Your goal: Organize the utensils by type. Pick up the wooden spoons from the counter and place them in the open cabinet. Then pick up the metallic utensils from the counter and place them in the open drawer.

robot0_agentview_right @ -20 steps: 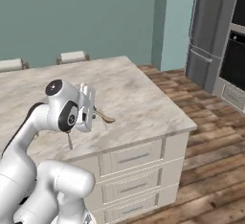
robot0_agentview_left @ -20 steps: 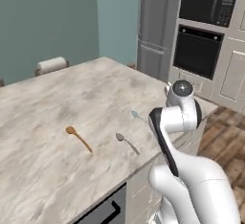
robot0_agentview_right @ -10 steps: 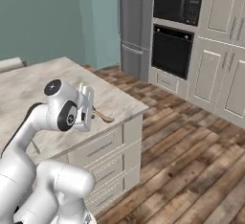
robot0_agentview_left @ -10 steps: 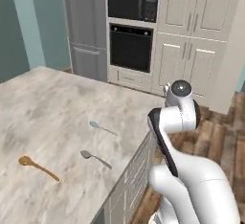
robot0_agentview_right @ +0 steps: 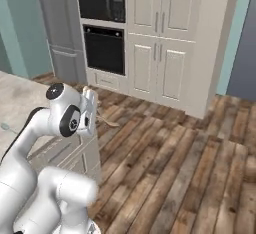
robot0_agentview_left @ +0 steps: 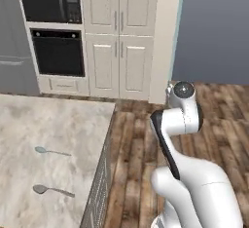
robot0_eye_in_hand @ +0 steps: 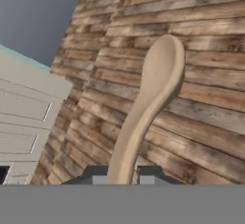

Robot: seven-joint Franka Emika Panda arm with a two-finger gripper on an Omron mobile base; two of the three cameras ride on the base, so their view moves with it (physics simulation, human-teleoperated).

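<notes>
One pale tan wooden spoon [robot0_eye_in_hand: 150, 103] is clamped by its handle between the closed fingers of the end effector [robot0_eye_in_hand: 121, 174], above the plank floor [robot0_eye_in_hand: 201, 36]. It looks light, stiff and grippy. A grey metal spoon and a pale blue spoon lie apart on the marbled table [robot0_agentview_left: 29, 124]; oven and cupboards [robot0_agentview_right: 160, 43] stand ahead.

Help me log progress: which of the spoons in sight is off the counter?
The pale tan wooden spoon, held in the tool over the wood floor. The grey metal spoon and the pale blue spoon lie flat on the counter.
</notes>
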